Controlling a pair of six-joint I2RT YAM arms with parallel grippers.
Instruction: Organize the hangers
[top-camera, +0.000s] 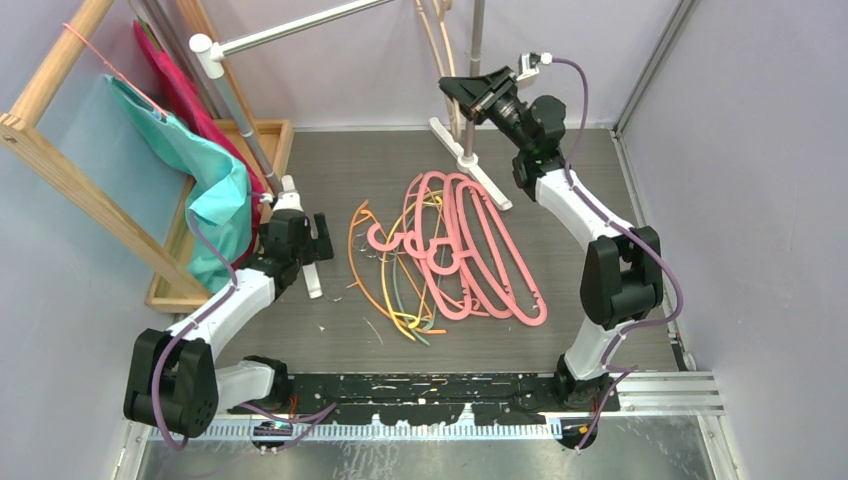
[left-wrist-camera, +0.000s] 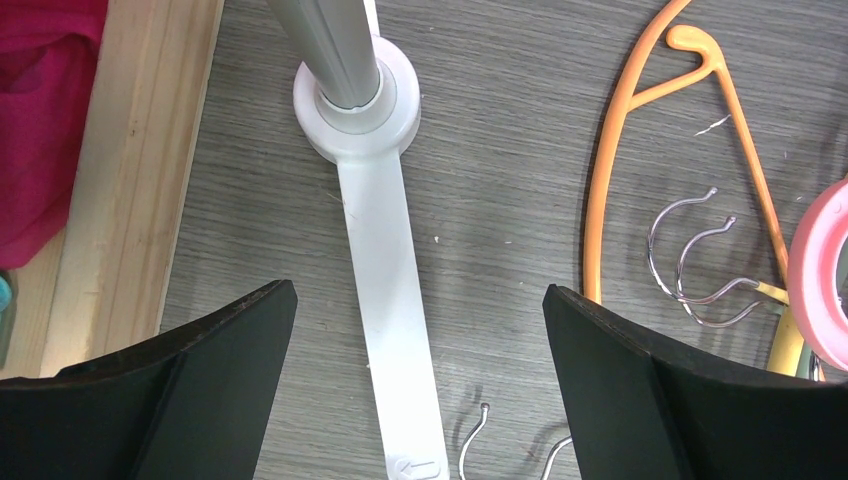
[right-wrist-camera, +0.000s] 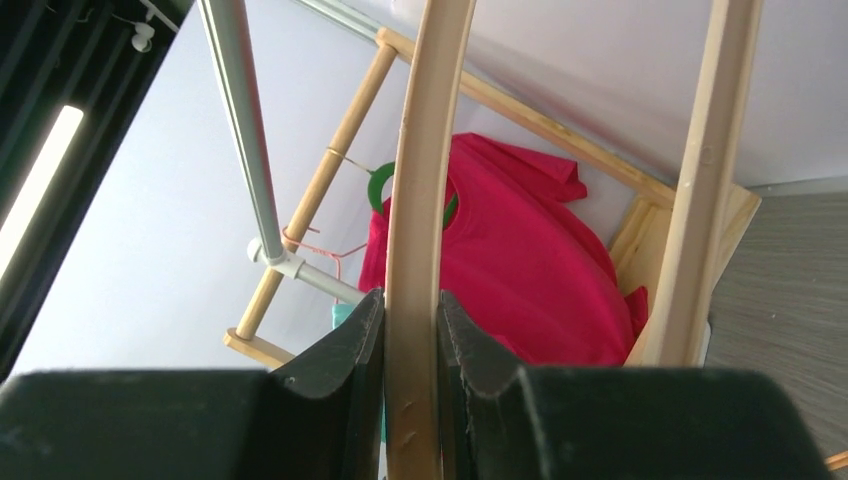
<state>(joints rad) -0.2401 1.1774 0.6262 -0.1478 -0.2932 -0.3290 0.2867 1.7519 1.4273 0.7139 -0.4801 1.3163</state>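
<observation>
While the left gripper (left-wrist-camera: 418, 300) is hovering wide open above one white rack foot (left-wrist-camera: 388, 260), the hangers (top-camera: 455, 255) are lying heaped mid-table (top-camera: 330, 180): about four thick pink, with thin orange, grey-green and yellow ones too tangled to count. Rightward, the right gripper (right-wrist-camera: 412, 310) is pinching one raised beige hanger (right-wrist-camera: 425, 150) beside one upright pole (top-camera: 477, 70).

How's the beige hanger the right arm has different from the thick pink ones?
The beige hanger is raised, clamped in the right gripper jaws; the thick pink hangers lie piled on the table. The beige hanger runs steeply upward; the thick pink hangers lie flat. Both are thick-bodied.
</observation>
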